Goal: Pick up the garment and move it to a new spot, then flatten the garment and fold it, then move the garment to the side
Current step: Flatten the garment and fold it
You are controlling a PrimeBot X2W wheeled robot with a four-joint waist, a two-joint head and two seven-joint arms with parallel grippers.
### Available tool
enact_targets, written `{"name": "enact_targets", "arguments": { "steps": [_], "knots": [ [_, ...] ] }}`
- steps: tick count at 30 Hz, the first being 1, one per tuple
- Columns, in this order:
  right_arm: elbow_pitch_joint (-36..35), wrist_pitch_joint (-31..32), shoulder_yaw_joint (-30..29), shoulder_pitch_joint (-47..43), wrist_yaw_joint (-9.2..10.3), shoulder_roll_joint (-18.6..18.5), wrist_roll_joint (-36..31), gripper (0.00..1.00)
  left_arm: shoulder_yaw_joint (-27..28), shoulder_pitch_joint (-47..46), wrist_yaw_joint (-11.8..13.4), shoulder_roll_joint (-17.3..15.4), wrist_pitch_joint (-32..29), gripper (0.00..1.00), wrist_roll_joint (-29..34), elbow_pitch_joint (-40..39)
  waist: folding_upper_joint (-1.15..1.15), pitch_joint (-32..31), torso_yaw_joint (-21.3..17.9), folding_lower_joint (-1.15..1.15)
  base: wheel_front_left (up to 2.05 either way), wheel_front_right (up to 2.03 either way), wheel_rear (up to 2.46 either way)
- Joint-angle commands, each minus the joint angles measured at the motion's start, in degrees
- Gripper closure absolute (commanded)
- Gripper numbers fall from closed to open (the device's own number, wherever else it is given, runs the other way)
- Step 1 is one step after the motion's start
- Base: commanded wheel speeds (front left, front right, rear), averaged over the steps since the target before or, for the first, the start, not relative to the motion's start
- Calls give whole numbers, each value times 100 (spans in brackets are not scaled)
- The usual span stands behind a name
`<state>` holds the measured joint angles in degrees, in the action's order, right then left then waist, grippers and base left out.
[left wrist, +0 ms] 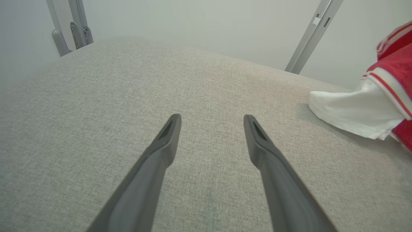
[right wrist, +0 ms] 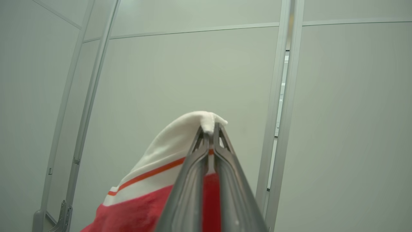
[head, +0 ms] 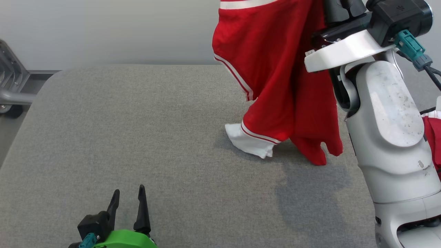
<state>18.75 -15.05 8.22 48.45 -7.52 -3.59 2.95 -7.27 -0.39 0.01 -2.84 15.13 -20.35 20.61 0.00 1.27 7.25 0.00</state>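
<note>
With right pincer [right wrist: 209,129] clamped on hanging garment [head: 272,69], left pincer [head: 129,190] agape: seemingly relocation step. Next, lay on worktop [head: 137,120], spread flat.

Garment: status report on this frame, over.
Right end effector shut on garment, lifted and hanging. White cuff touching table. Left end effector open, empty. Nothing in the way.

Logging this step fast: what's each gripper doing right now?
Left gripper: open, holding nothing.
Right gripper: shut on the garment, which hangs from it.
</note>
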Motion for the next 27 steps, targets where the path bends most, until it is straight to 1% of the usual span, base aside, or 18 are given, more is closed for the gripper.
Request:
{"name": "enact_targets", "arguments": {
  "steps": [1, 6, 8, 12, 18, 19, 20, 23, 27],
  "knots": [
    [-37, -18, 63, 121, 7, 16, 36, 100, -21, -32, 14, -14, 0, 0, 22, -21, 0, 23, 10, 0, 0, 0, 0],
    [-41, -17, 105, 292, 7, 29, -4, 100, -135, -95, -9, -15, 0, 0, -17, -5, 0, 102, 155, 0, 0, 0, 0],
    [85, -17, 136, 310, 7, 9, -57, 100, -167, -131, -18, -14, 0, 0, -33, 7, 0, 164, 262, 0, 0, 0, 0],
    [633, -18, 155, 354, 7, -58, -187, 100, -295, -249, -40, -14, 0, 0, -72, 19, 0, 376, 578, 0, 0, 0, 0],
    [1731, -18, 208, 553, 7, -46, -311, 100, -512, -435, -44, -13, 0, 0, -174, 55, 0, 718, 1140, 0, 0, 0, 0],
    [1992, -18, 209, 593, 7, -36, -372, 66, -545, -452, -47, -13, 0, 0, -177, 62, 0, 752, 1216, 0, 0, 0, 0],
    [2184, -18, 192, 631, 7, -27, -407, 0, -561, -457, -42, -13, 0, 0, -187, 68, 0, 777, 1269, 0, 0, 0, 0],
    [2592, -18, 51, 751, 7, 1, -495, 0, -583, -489, -32, -13, 0, 0, -206, 62, 0, 825, 1378, 0, 0, 0, 0],
    [2694, -17, -84, 592, 7, 10, -549, 0, -522, -480, -11, -12, 0, 0, -184, 37, 0, 834, 1317, 0, 0, 0, 0]
  ]
}}
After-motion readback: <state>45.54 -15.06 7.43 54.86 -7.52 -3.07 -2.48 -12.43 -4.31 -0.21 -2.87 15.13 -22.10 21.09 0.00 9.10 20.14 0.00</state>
